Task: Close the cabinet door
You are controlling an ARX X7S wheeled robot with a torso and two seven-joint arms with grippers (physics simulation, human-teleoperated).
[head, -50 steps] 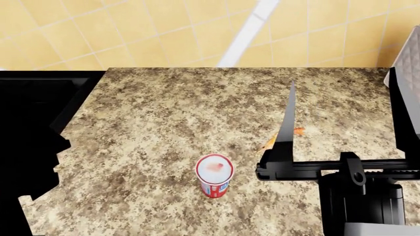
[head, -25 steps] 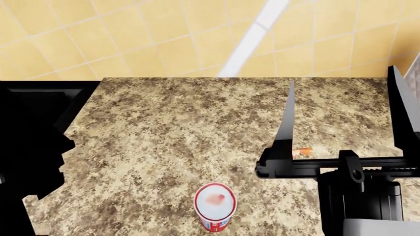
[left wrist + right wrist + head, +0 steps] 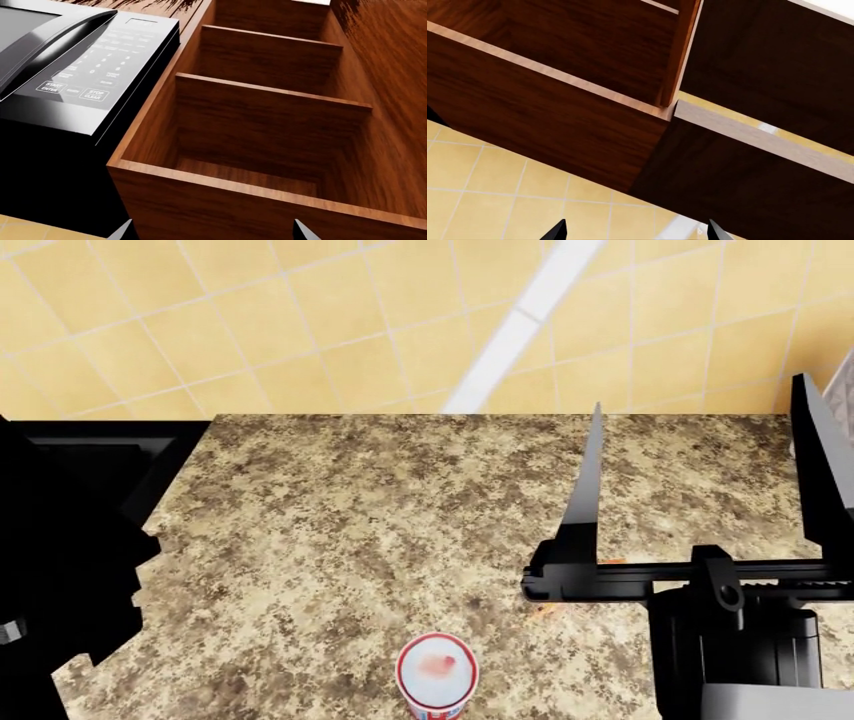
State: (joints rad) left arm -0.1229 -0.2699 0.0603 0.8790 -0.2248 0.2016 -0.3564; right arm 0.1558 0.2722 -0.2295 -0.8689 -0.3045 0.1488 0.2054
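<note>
The wooden cabinet [image 3: 260, 125] stands open in the left wrist view, its shelves bare. A grained wood panel [image 3: 390, 75] beside the opening looks like the swung-out cabinet door. My left gripper [image 3: 212, 231] is open below the cabinet and apart from it, holding nothing. The right wrist view looks up at the cabinet [image 3: 547, 100] from below, with a dark panel with a pale edge [image 3: 760, 165] jutting out beside it, probably the door. My right gripper [image 3: 635, 231] [image 3: 701, 480] is open and empty, below the cabinet and apart from it.
A black microwave [image 3: 67, 85] sits right beside the open cabinet. Below, a speckled counter [image 3: 374, 520] carries a red-and-white can [image 3: 435, 672] near the front edge. Yellow wall tiles [image 3: 334, 320] back the counter. A black shape [image 3: 54, 570] fills the left side.
The head view has tilted upward: more tiled wall shows, and the counter and can have slid down the frame. The right gripper keeps its place in the view, still open.
</note>
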